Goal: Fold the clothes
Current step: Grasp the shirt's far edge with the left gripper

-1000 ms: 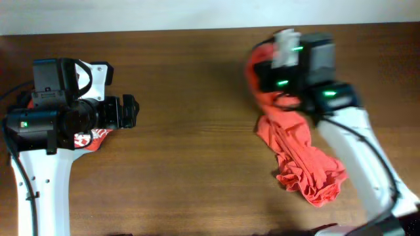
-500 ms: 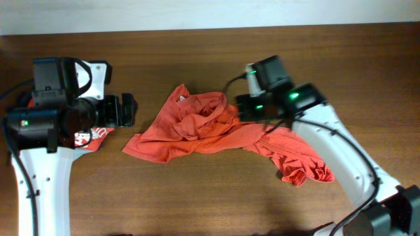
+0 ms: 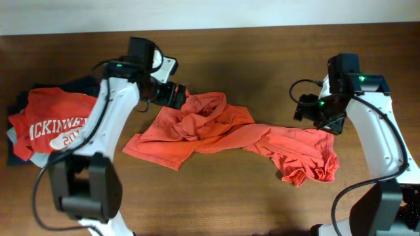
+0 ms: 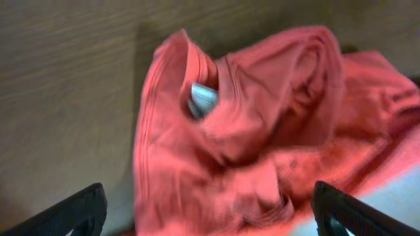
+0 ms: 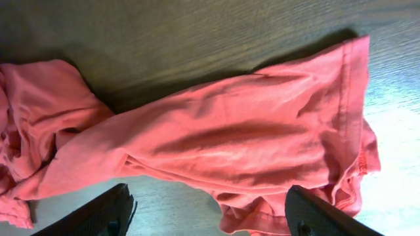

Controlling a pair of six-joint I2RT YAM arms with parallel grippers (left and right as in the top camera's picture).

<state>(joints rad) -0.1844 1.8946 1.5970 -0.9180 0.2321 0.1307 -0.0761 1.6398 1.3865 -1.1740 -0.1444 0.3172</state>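
Left gripper (image 4: 209,193) hovers, jaws spread, over bunched clothes (image 4: 262,98), sleeves indistinguishable.

T-shirt (image 3: 216,131) lies on table (image 3: 216,59), right of stack (image 3: 46,124).

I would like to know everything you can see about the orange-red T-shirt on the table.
The orange-red T-shirt lies crumpled and unfolded on the wooden table, stretched from left to right. It looks like soft thin knit. Its ribbed collar sits near the left end, a pale neck label inside. A stitched hem shows at the right end. The left gripper and right gripper are open, neither holding it.
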